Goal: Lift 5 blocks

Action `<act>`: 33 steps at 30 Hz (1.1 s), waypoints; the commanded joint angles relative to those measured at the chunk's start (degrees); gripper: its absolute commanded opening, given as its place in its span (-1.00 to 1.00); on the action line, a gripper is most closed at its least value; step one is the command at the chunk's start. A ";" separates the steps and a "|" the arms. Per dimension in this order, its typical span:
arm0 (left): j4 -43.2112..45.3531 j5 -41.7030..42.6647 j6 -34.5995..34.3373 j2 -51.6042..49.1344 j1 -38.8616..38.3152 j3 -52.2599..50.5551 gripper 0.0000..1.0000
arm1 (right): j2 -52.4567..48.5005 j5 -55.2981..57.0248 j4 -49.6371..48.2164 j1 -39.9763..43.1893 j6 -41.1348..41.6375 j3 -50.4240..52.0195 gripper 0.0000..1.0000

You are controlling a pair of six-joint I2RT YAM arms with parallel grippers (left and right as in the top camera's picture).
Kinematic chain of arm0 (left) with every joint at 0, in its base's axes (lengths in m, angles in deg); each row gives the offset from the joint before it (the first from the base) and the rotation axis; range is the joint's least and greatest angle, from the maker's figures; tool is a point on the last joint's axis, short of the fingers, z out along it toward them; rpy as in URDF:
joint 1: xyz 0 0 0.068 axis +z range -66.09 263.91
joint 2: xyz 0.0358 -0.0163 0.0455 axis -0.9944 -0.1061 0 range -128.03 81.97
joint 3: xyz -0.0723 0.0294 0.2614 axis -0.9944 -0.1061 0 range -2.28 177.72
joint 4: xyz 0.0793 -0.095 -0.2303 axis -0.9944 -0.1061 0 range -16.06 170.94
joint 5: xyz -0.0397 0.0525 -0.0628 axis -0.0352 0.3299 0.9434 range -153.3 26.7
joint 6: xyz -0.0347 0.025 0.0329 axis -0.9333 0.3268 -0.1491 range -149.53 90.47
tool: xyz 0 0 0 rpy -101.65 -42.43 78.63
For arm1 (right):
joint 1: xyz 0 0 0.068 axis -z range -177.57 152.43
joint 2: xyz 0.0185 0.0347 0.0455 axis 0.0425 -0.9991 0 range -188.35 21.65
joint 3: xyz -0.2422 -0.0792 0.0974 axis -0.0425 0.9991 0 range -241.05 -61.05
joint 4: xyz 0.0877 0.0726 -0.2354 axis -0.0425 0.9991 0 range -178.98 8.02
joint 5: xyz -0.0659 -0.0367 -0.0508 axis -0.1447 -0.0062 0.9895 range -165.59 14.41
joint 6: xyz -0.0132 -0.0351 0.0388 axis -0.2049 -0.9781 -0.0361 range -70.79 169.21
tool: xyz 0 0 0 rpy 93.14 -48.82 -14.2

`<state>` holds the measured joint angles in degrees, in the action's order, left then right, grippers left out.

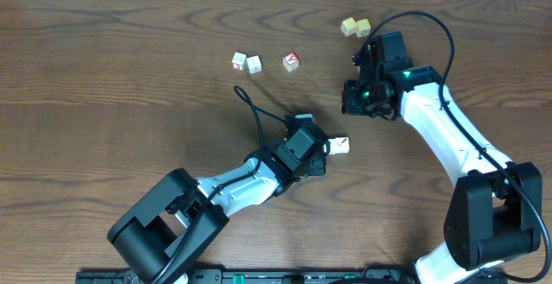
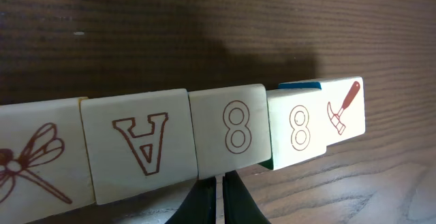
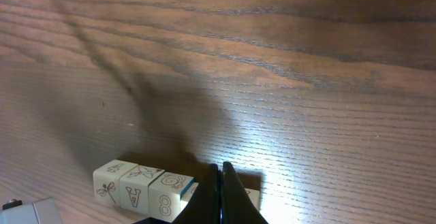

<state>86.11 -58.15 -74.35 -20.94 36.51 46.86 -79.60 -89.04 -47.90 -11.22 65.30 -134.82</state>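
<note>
Several whitish blocks lie touching in a row on the table. The left wrist view shows their marks: a dragonfly (image 2: 34, 159), an A (image 2: 139, 146), an 8 (image 2: 231, 125), a second 8 (image 2: 296, 129) and a hammer (image 2: 344, 107). My left gripper (image 2: 216, 186) is shut and empty, its tips at the row's near edge between the A and the first 8. From overhead the left gripper (image 1: 319, 154) covers the row except the end block (image 1: 341, 145). My right gripper (image 1: 360, 103) is shut and empty. In its own view the right gripper (image 3: 220, 169) stands before the row (image 3: 136, 183), hiding part of it.
Two more whitish cubes (image 1: 239, 60) (image 1: 254, 64) and a red-faced cube (image 1: 291, 61) sit at the back middle of the brown wooden table (image 1: 103, 103). Two pale yellow cubes (image 1: 355, 27) lie near the back edge, just behind the right arm's wrist.
</note>
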 commanded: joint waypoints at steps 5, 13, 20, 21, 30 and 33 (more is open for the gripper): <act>0.09 -1.33 0.15 -0.81 0.11 -0.24 -0.85 | -0.13 0.13 0.09 -0.07 0.35 -0.31 -0.98; -1.97 3.06 1.68 2.10 0.11 -0.22 -0.86 | -0.11 0.07 5.64 -0.07 -2.08 -0.92 -0.98; -14.08 2.58 1.68 12.92 0.13 -0.22 -0.85 | 0.33 -3.34 18.16 -1.11 -5.99 -2.21 -0.98; -15.32 2.10 1.66 14.21 0.13 -0.22 -0.86 | 0.33 -3.39 19.50 -1.46 -6.38 -2.21 -0.98; -33.48 -10.47 1.64 28.94 7.10 -0.22 -0.85 | 0.31 -0.76 23.74 -9.46 -4.24 0.90 -0.98; -37.64 -10.78 1.64 30.36 11.39 -0.22 -0.85 | 0.31 1.46 19.54 -11.67 1.25 4.26 -0.98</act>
<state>51.42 -64.71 -73.04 7.95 43.94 46.47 -79.58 -90.22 -26.13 -20.72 60.73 -133.86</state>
